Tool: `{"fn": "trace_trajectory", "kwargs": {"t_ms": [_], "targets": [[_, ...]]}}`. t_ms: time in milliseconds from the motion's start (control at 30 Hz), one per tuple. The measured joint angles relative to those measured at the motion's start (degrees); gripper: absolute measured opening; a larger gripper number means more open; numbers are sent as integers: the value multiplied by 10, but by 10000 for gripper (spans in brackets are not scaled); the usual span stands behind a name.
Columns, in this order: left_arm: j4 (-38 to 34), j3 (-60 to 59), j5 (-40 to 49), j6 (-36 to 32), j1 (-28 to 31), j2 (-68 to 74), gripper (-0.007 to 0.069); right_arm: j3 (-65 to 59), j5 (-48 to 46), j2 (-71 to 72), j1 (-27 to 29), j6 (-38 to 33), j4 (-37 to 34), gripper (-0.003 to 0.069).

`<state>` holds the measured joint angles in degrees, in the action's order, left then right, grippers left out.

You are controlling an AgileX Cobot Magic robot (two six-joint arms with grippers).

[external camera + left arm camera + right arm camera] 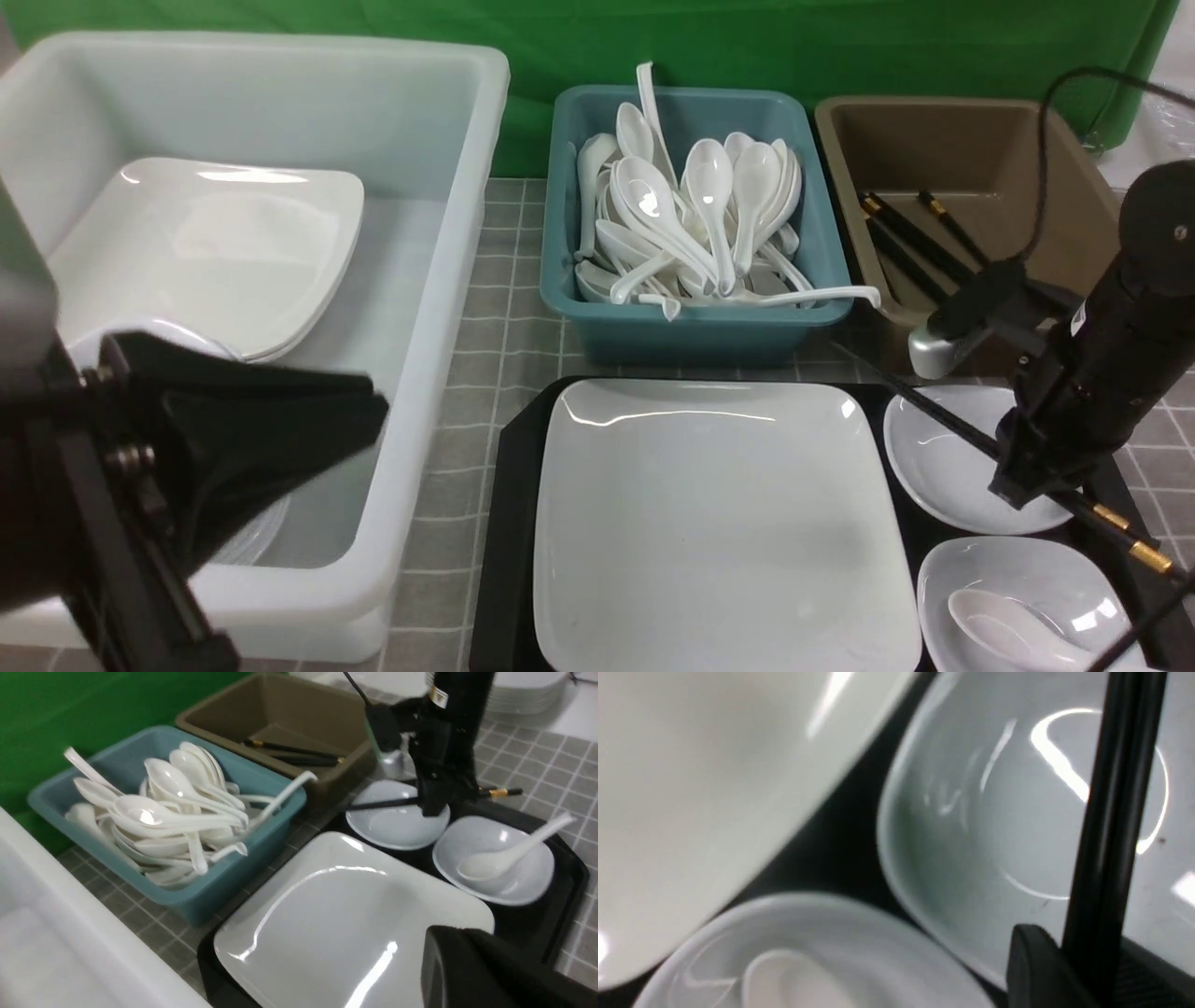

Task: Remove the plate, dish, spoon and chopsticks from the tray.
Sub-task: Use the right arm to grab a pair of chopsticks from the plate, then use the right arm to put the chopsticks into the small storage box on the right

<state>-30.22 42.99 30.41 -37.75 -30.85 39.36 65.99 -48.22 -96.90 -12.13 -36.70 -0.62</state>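
The large white square plate (719, 523) fills the left and middle of the black tray (509, 523). Two small white dishes sit on the tray's right side: a far dish (934, 467) and a near dish (1027, 574) holding the white spoon (1004, 625). The black chopsticks (934, 415) lie slanted across the far dish, gold bands at their near end. My right gripper (1027, 485) is shut on the chopsticks (1115, 812) above that dish. My left gripper (373, 411) hangs shut and empty in front of the white bin, left of the tray.
A big white bin (448, 280) at the left holds square plates. Behind the tray stand a teal bin (691, 327) full of white spoons and a brown bin (971, 140) with a few chopsticks. A stack of plates (528, 690) stands beyond the right arm.
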Motion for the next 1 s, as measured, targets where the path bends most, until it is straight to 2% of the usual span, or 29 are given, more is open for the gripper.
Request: {"fn": "trace_trajectory", "kwargs": {"t_ms": [133, 200, 367, 533, 633, 700, 800, 833, 867, 967, 1000], "targets": [[-3, 0, -51, 0, 0, 0, 20, 0, 27, 57, -33, -15, -23, 136], [-3, 0, -75, 0, 0, 0, 20, 9, 98, 79, -33, 19, -40, 136], [-3, 0, -89, 0, 0, 0, 20, 75, 276, 61, 19, 121, -104, 136], [-3, 0, -98, 0, 0, 0, 20, 153, 392, -24, 61, 148, -159, 136], [-3, 0, -100, 0, 0, 0, 20, 196, 395, -80, 71, 162, -165, 142], [-3, 0, -100, 0, 0, 0, 20, 226, 371, -117, 78, 174, -167, 182], [-3, 0, -100, 0, 0, 0, 20, 254, 304, -141, 84, 184, -166, 335], [-3, 0, -100, 0, 0, 0, 20, 256, 300, -141, 84, 185, -166, 352], [-3, 0, -100, 0, 0, 0, 20, 270, 266, -139, 86, 187, -161, 403], [1, 0, -99, 0, 0, 0, 20, 283, 219, -124, 87, 189, -146, 426], [8, 0, -96, 0, 0, 0, 20, 289, 178, -106, 87, 191, -133, 424]]}}
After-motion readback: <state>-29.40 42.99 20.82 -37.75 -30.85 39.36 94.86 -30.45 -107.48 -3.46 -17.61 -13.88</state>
